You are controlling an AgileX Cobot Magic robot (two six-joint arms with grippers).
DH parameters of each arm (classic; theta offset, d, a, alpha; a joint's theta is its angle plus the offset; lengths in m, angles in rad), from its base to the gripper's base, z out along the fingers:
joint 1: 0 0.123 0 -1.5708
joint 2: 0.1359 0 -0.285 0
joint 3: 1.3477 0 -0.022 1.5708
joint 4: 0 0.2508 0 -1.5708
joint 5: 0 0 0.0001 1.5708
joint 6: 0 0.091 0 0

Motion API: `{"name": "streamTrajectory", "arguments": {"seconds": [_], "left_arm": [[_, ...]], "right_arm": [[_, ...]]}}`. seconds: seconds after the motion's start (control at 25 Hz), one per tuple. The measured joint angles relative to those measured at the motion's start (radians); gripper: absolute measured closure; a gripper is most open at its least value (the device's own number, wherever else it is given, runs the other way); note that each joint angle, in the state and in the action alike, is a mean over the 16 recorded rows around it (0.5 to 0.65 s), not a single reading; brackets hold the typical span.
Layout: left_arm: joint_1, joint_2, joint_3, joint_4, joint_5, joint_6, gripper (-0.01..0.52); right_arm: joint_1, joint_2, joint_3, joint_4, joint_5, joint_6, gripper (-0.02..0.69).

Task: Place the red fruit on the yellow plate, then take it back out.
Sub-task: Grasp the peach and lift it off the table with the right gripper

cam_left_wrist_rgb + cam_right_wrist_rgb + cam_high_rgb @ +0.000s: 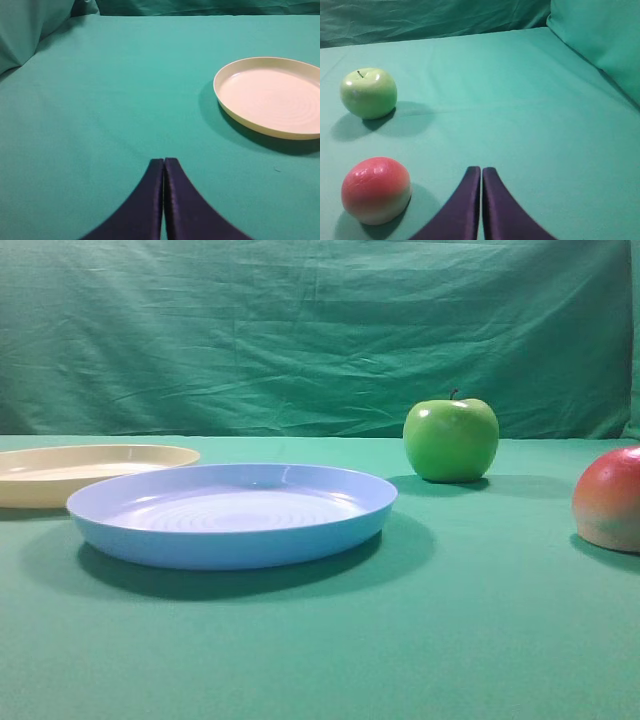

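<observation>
1. While both tools sit with fingers pressed together and nothing between them, the right tool (481, 172) hovers beside the red fruit (376, 190).
2. The fruit rests on the green surface (520, 110), near the green apple (368, 93).
3. The left tool (164, 162) hangs apart from the yellow plate (272, 97), which holds nothing.
4. A blue plate (235, 512) lies just beside it.

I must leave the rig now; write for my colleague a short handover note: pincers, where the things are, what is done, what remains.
Left pincer: shut, empty, above bare cloth, the yellow plate ahead to its right.
Right pincer: shut, empty, the red fruit on the cloth to its left, untouched.
Yellow plate is empty, behind the blue plate. The green apple stands apart from the red fruit.
Done: nothing shows as done; the fruit is on the cloth.
Left: grasp the red fruit, put it on the yellow plate, then take it out.
</observation>
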Motion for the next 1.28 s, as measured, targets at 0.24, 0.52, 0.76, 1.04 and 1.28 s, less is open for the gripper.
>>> {"name": "streamTrajectory", "arguments": {"seconds": [0.24,0.52,0.76,1.04,1.28], "left_arm": [[0.000,0.000,0.000,0.000,0.000,0.000,0.514],[0.000,0.000,0.000,0.000,0.000,0.000,0.514],[0.000,0.000,0.000,0.000,0.000,0.000,0.514],[0.000,0.000,0.000,0.000,0.000,0.000,0.514],[0.000,0.000,0.000,0.000,0.000,0.000,0.514]], "right_arm": [[0.000,0.000,0.000,0.000,0.000,0.000,0.665],[0.000,0.000,0.000,0.000,0.000,0.000,0.665],[0.000,0.000,0.000,0.000,0.000,0.000,0.665],[0.000,0.000,0.001,0.043,-0.062,0.013,0.665],[0.000,0.001,-0.017,0.120,-0.130,0.029,0.665]]}}
